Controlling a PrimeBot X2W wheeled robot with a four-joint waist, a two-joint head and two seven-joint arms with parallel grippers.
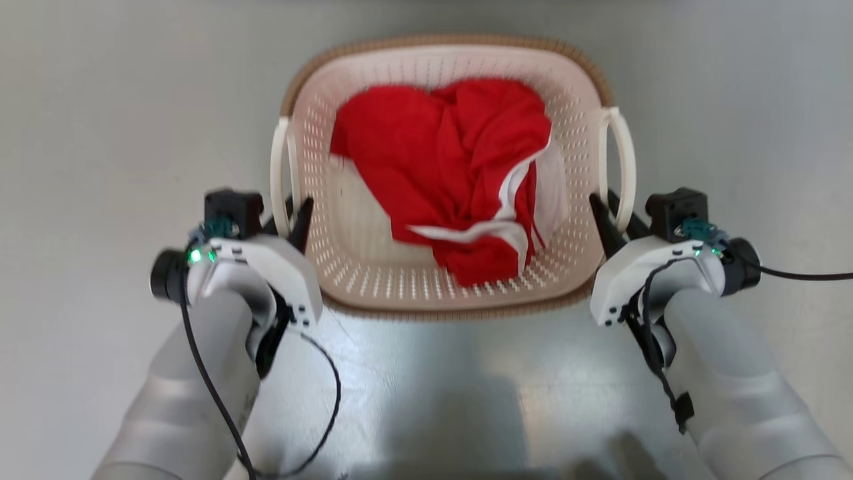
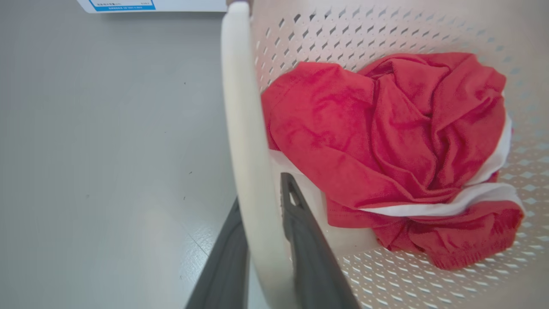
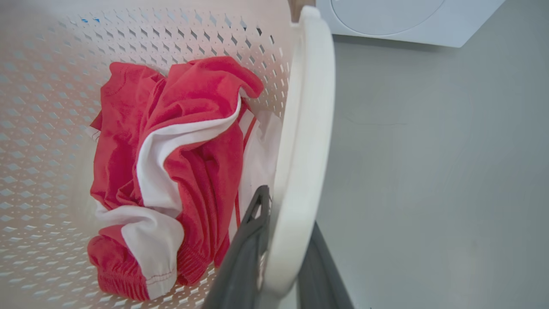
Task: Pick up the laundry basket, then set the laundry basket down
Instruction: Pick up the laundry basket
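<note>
Pale grey floor (image 1: 80, 133) runs across the whole head view, glossy towards the bottom of the frame. Upper centre sits the laundry basket (image 1: 453, 48), cream and perforated with a brown woven-look rim, holding a crumpled red garment (image 1: 433, 160) with white trim. Whether the basket rests on the floor or hangs just clear of it cannot be told. At the basket's left side the left gripper (image 1: 298, 207) is closed narrowly on the white left handle (image 1: 278, 167). In the left wrist view one dark finger (image 2: 304, 240) lies inside the loop against the basket wall and the other (image 2: 227, 262) outside, both against the handle. At the right side the right gripper (image 1: 603, 200) has the right handle (image 1: 624, 160) pinched likewise, with an inner finger (image 3: 244, 253) and an outer finger (image 3: 319, 270) either side of the loop. A white appliance (image 3: 407, 21) stands at the top right of the right wrist view, and a white label with a blue band (image 2: 124, 5) at the top left of the left wrist view.
</note>
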